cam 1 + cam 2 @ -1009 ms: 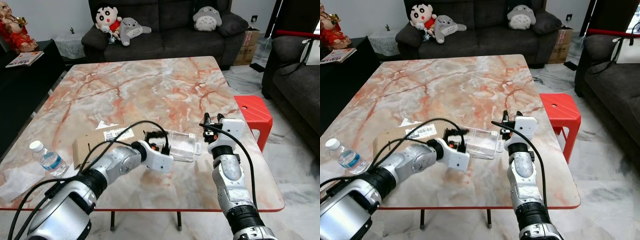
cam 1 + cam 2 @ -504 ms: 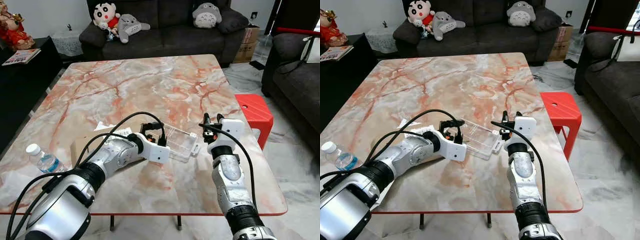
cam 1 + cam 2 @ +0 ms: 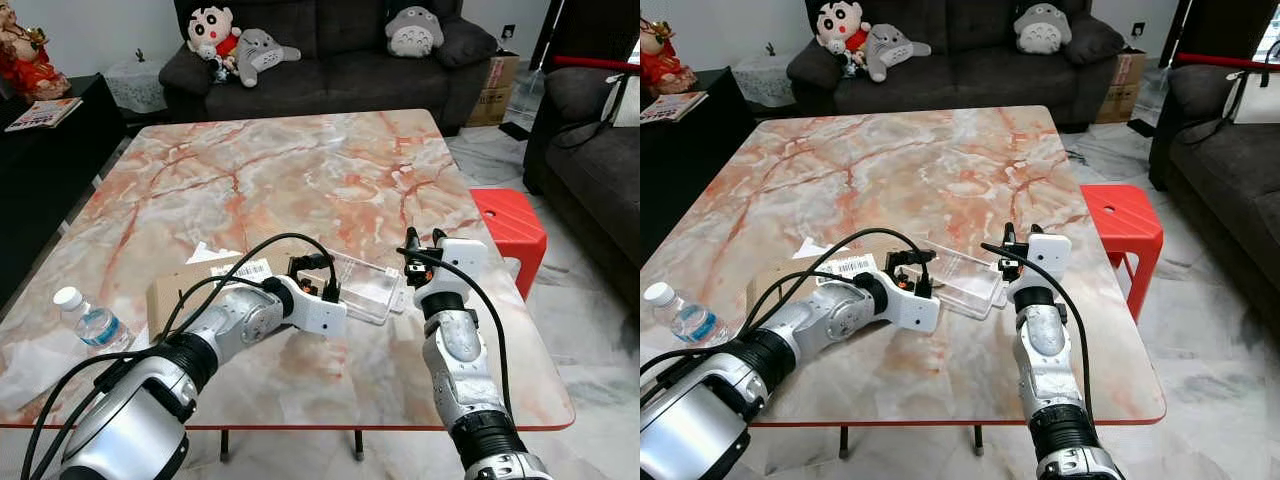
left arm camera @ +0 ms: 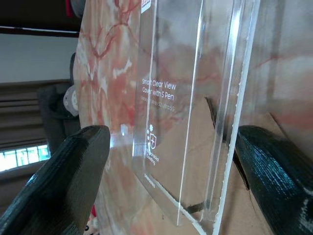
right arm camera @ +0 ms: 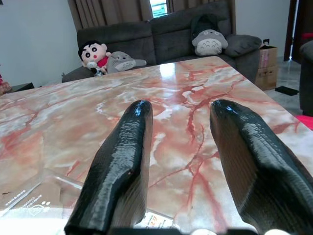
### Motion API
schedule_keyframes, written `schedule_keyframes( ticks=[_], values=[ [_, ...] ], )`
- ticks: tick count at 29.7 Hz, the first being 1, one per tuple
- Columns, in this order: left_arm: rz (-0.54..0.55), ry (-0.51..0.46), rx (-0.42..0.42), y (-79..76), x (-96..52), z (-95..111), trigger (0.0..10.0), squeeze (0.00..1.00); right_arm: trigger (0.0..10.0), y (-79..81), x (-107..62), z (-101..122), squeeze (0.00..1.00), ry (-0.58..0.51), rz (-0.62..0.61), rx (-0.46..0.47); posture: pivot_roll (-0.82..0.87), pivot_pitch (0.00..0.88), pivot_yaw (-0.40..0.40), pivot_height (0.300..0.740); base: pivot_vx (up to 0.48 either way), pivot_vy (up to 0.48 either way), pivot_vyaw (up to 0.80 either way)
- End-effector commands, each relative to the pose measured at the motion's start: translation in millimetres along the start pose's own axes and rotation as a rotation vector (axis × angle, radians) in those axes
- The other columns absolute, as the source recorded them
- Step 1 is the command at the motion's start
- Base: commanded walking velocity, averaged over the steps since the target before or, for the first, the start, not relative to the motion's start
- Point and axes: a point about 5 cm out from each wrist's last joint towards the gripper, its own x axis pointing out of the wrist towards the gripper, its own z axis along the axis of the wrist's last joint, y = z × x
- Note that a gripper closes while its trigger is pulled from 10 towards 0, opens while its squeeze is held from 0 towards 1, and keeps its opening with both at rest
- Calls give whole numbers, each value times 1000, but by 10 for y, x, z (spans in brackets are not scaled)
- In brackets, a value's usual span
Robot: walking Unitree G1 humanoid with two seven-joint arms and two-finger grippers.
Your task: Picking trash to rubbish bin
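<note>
While your left gripper sits spread wide round the clear plastic box, nothing's clamped. Right gripper, just right of box, fingers apart, holding nothing.

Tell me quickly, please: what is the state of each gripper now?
Left gripper: open, its fingers on either side of the clear plastic box, not yet closed on it.
Right gripper: open, holding nothing, above the table.

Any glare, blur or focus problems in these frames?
Left eye view: sharp, evenly lit, soft sheen on the marble table. Left wrist view: clear plastic packaging reflective, its print legible, black fingers blurred at close range. Right wrist view: fingers sharp, sofa slightly soft, bright glare at the table's far edge.
</note>
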Motion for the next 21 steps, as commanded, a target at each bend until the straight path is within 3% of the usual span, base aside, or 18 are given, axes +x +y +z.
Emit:
schedule_keyframes(
  ticks=[1, 4, 16, 17, 21],
  values=[
    [-29, -19, -25, -80, -9, 19, 10000, 0, 10000, 23, 21, 18, 0, -6, 4, 11, 78, 16, 88, 740, 0, 0, 0],
    [-13, -54, -41, -66, 10, 90, 10000, 0, 10000, 22, 20, 15, 0, -5, 3, 11, 78, 16, 88, 740, 0, 0, 0],
    [-33, -42, -21, -103, 32, 100, 9843, 0, 10000, 23, 20, 15, 0, -6, 3, 12, 77, 15, 88, 740, 0, 0, 0],
    [-42, -37, -18, -122, 29, 91, 0, 0, 10000, 24, 21, 15, 0, -5, 3, 13, 76, 15, 89, 740, 0, 0, 0],
    [-54, -34, -19, -149, 24, 83, 0, 0, 10000, 25, 20, 14, 0, -5, 3, 14, 76, 16, 89, 740, 0, 0, 0]
  ],
)
